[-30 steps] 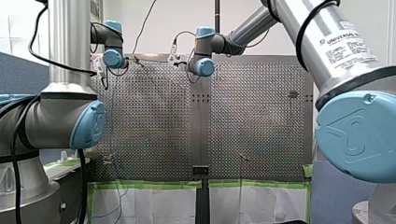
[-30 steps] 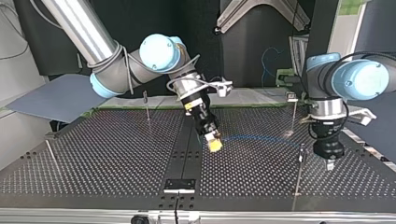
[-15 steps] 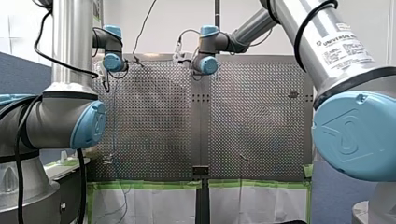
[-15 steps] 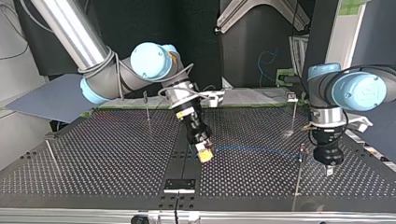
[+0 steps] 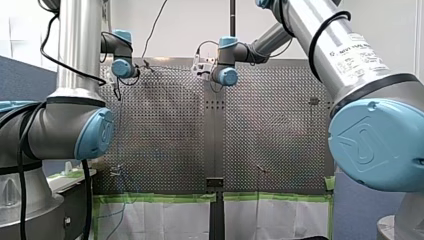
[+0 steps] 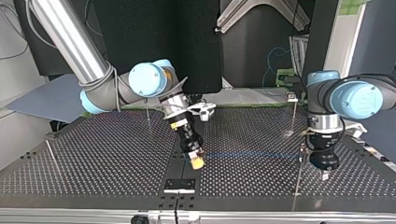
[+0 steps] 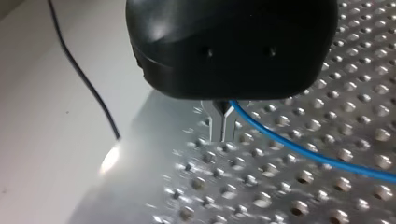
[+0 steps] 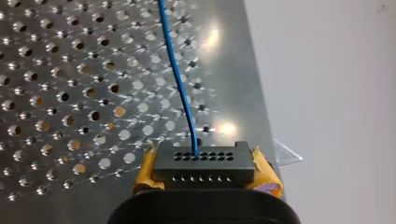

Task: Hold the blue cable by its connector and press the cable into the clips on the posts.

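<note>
One blue cable, stretched low over the perforated table.
At the top view's left, my right hand has its yellow pads clamped on the black connector. The cable runs across past a thin post to my left hand, whose metal fingers are pinched together on it. There's a white label on my right arm, its print too small to read.

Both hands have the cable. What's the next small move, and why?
Probably lower my left hand, pressing the blue cable into the clip on the post beside it: the cable runs taut from the connector in my right hand to beside that post's top.
</note>
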{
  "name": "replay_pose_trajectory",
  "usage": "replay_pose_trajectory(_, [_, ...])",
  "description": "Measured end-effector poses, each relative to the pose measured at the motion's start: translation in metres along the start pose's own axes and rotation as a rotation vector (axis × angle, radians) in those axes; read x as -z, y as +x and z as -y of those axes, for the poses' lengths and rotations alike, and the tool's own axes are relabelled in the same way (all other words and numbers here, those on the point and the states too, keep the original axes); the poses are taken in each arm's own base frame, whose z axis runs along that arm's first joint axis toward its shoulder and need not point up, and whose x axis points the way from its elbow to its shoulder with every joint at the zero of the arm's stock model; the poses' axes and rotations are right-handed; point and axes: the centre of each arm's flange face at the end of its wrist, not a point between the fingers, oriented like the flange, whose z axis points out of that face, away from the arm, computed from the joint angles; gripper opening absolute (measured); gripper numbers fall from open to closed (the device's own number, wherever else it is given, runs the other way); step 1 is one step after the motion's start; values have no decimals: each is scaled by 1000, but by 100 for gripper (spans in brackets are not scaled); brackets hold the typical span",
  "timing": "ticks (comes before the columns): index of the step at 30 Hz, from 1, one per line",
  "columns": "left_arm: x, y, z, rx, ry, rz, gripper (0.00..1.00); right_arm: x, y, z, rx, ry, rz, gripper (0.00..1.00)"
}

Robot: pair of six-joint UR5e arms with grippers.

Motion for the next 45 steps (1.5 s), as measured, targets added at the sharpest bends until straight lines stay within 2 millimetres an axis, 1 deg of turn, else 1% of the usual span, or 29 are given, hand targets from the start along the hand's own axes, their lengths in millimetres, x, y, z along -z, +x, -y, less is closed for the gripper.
replay_pose_trajectory(4, [-4, 3, -2, 4, 0, -5, 0, -8, 4, -8, 1, 3, -14, 0])
replay_pose_trajectory(10, [-6, 3, -4, 24, 4, 3, 0, -11, 8, -19, 5, 1, -21, 0])
replay_pose_trajectory(11, [-7, 3, -4, 26, 7, 4, 7, -12, 8, -20, 5, 2, -20, 0])
replay_pose_trajectory(12, [-7, 3, -4, 29, 12, 4, 7, -12, 8, -20, 6, 4, -20, 0])
replay_pose_trajectory(13, [-7, 3, -3, 32, 15, 4, 19, -12, 8, -20, 6, 5, -20, 0])
replay_pose_trajectory(14, [-7, 3, -3, 35, 19, 4, 39, -12, 8, -21, 6, 6, -19, 0])
replay_pose_trajectory(15, [-7, 3, -3, 37, 21, 3, 39, -12, 8, -21, 6, 6, -18, 0])
replay_pose_trajectory(16, [-7, 3, -3, 38, 21, 3, 58, -11, 8, -21, 6, 7, -17, 0])
replay_pose_trajectory(17, [-7, 3, -3, 38, 20, 2, 69, -11, 8, -21, 6, 7, -16, 0])
replay_pose_trajectory(18, [-7, 3, -3, 38, 15, 2, 69, -11, 8, -21, 5, 7, -14, 0])
replay_pose_trajectory(19, [-7, 3, -4, 38, 10, 2, 75, -11, 8, -21, 5, 7, -13, 0])
replay_pose_trajectory(20, [-6, 3, -4, 38, 4, 3, 85, -11, 8, -21, 5, 8, -12, 0])
replay_pose_trajectory(21, [-6, 3, -5, 39, -4, 2, 85, -11, 7, -21, 5, 8, -9, 0])
replay_pose_trajectory(22, [-6, 3, -5, 41, -10, 1, 91, -10, 7, -21, 5, 8, -7, 0])
replay_pose_trajectory(23, [-5, 4, -6, 45, -15, -2, 100, -10, 7, -21, 5, 8, -5, 0])
replay_pose_trajectory(30, [0, 6, -13, 23, -72, -38, 100, -9, 6, -20, 6, 10, 8, 0])
replay_pose_trajectory(35, [7, 8, -13, -16, -107, -66, 100, -9, 5, -20, 6, 11, 12, 0])
replay_pose_trajectory(41, [24, 5, -8, -47, -95, -112, 100, -8, 5, -21, 6, 11, 14, 0])
replay_pose_trajectory(45, [40, 5, -5, -27, -85, -148, 100, -8, 5, -21, 6, 11, 14, 0])
